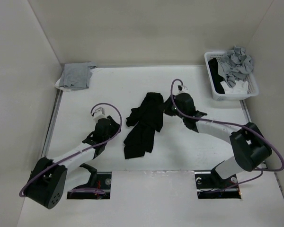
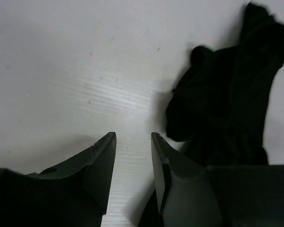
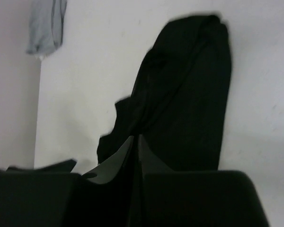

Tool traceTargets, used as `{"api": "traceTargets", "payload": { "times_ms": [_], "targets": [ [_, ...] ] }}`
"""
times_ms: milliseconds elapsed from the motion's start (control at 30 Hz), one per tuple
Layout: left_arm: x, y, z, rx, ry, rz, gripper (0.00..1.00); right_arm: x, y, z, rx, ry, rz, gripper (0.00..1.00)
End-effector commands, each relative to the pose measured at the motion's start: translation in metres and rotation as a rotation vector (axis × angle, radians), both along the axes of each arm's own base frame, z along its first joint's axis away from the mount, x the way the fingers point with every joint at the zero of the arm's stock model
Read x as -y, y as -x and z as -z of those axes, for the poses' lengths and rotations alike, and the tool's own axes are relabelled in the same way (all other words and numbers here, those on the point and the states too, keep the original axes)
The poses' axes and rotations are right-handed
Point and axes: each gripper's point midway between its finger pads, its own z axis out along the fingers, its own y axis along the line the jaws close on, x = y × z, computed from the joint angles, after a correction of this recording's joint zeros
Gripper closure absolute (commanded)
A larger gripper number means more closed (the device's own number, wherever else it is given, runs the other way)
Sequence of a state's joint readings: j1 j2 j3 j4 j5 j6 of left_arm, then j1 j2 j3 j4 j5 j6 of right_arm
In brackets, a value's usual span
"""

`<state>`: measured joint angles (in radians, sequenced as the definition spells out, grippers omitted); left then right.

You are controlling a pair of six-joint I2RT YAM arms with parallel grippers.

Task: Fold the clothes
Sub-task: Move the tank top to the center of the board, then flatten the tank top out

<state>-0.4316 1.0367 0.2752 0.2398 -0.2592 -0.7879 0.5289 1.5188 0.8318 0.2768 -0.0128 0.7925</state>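
Since the plain black soft-fabric T-shirt (image 1: 143,125) lies bunched in a crumpled strip, I judge nothing folded yet; spreading and folding remain. My left gripper (image 2: 132,138) stands open and empty, shirt right of its fingers. At the right gripper (image 3: 135,138), dark tips blur into dark cloth; perhaps nearly together, but I cannot tell whether they pinch.

Dark on the black T-shirt (image 3: 189,94), the right hand (image 3: 136,138) blurs, its grip unreadable; the top edge crops the grey garment (image 3: 47,23).

White table (image 1: 132,85) within plain off-white walls (image 1: 132,28), soft even light
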Motion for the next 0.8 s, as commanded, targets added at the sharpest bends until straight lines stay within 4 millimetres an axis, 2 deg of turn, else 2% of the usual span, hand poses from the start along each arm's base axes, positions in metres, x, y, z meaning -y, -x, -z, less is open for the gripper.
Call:
{"api": "traceTargets", "payload": {
  "times_ms": [0,67,100,167,267,300,367,433,467,567,633,667,767],
  "targets": [
    [0.011,0.009,0.022,-0.074,-0.054,0.063,0.66,-0.001,0.031,0.047,-0.067,0.116,-0.010,0.90],
    [0.027,0.006,0.018,-0.061,-0.057,0.109,0.63,-0.004,0.046,0.062,-0.091,0.138,-0.014,0.82],
    [0.034,0.003,0.014,-0.046,-0.051,0.126,0.61,-0.005,0.054,0.069,-0.099,0.154,-0.003,0.72],
    [0.054,-0.007,-0.003,0.013,-0.024,0.165,0.58,-0.005,0.062,0.077,-0.106,0.175,0.006,0.60],
    [0.072,-0.023,-0.015,0.056,-0.009,0.181,0.54,-0.005,0.067,0.085,-0.116,0.186,0.008,0.53],
    [0.076,-0.032,-0.013,0.051,-0.016,0.178,0.54,-0.005,0.067,0.089,-0.123,0.190,0.008,0.52],
    [0.075,-0.045,-0.007,0.036,-0.029,0.159,0.54,-0.008,0.067,0.092,-0.129,0.188,0.003,0.52],
    [0.076,-0.052,-0.012,0.051,-0.023,0.150,0.54,-0.011,0.067,0.092,-0.135,0.183,-0.007,0.50],
    [0.076,-0.054,-0.013,0.058,-0.024,0.145,0.54,-0.013,0.067,0.093,-0.142,0.184,-0.017,0.50],
    [0.075,-0.061,-0.023,0.088,-0.031,0.125,0.54,-0.017,0.069,0.097,-0.166,0.181,-0.040,0.59],
    [0.075,-0.069,-0.026,0.094,-0.054,0.124,0.55,-0.020,0.069,0.100,-0.178,0.179,-0.053,0.68],
    [0.077,-0.075,-0.024,0.092,-0.064,0.125,0.56,-0.021,0.069,0.101,-0.181,0.180,-0.056,0.78],
    [0.081,-0.078,-0.019,0.076,-0.068,0.132,0.59,-0.020,0.069,0.098,-0.169,0.180,-0.047,0.89]
  ]
}}
